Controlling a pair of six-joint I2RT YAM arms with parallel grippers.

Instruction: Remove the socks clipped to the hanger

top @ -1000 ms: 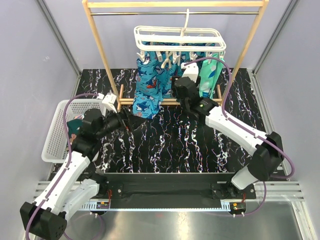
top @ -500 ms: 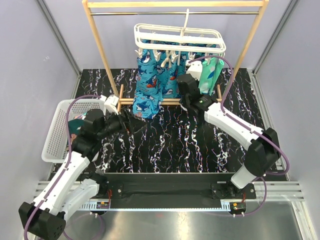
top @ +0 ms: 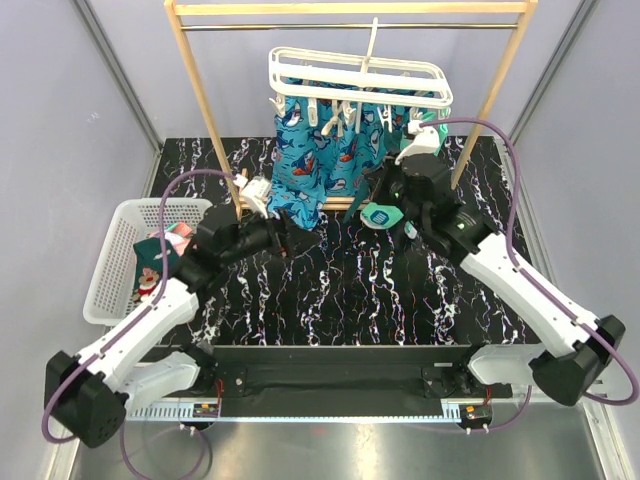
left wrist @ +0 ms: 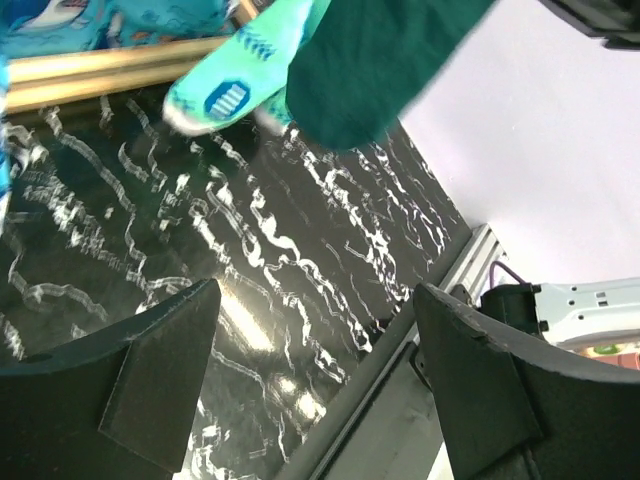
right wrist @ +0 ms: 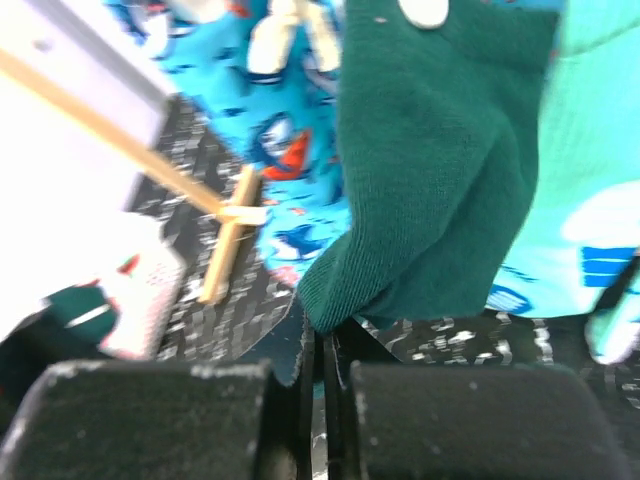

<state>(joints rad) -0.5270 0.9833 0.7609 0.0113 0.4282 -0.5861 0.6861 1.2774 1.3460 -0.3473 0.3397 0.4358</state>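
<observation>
item: socks clipped to the hanger (top: 360,82), a white plastic frame with dangling pegs, hooked on the wooden rail stand (top: 197,90).
right gripper (right wrist: 322,345): jaws pressed together; the middle of the dark teal sock (right wrist: 430,170) meets the seam between them and looks pinched there.
left gripper (left wrist: 315,300): jaws spread wide, nothing between them, hovering over the table (top: 340,290).
dark teal sock, place: rises straight from the right jaws up to a white peg (right wrist: 425,10) at its cuff.
dark teal sock, look: plain matt knit, with creases running down toward the pinched middle at the jaws.
mint-green sock (right wrist: 590,150): touching the teal one, to the right of the right jaws in the wrist view; pale, with a white patch and blue bars; its toe hangs ahead of and above the left jaws.
blue shark-print socks (top: 298,175): up and left of the right jaws, just ahead of the left jaws; bright blue with red and white marks, pegged.
basket (top: 105,250): white mesh, to the left of the left jaws and well apart, with sock fabric inside.
handling, judged: light, limp, stretchy, not fragile; the fabric will likely stretch before the peg lets go, and the hanger may swing.
where to hold, judged: a full fold of toe or foot set deep between the jaws, not the bare tip, which could slip; pull downward in line with the peg.
</observation>
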